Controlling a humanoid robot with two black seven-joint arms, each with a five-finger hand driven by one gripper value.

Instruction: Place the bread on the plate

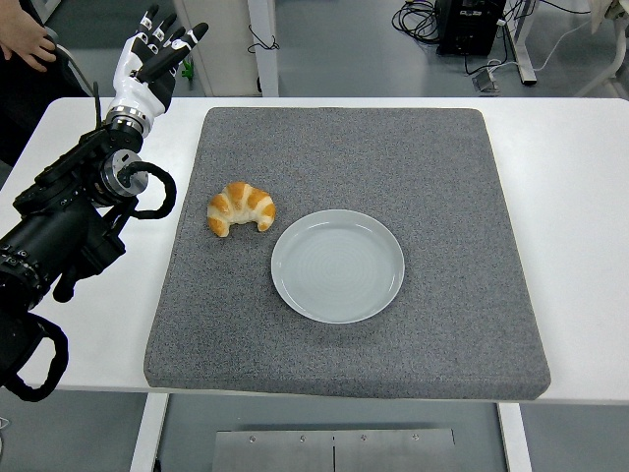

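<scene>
The bread (241,207) lies on the mat (442,177), just beside the plate (337,265), not on it. The left hand (147,64) is raised well away, fingers (182,44) apart and empty, likely poised to reach.

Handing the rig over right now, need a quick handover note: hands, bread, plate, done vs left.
Left robot hand: raised past the table's far left corner, fingers spread, holding nothing. Right arm: not in view.
Croissant: on the grey mat, just left of the plate, apart from it.
Plate: empty, near the mat's middle.
A person's hand shows at the top left.
Done: nothing yet.
Left: reach for the croissant, grasp it, set it on the plate.
</scene>
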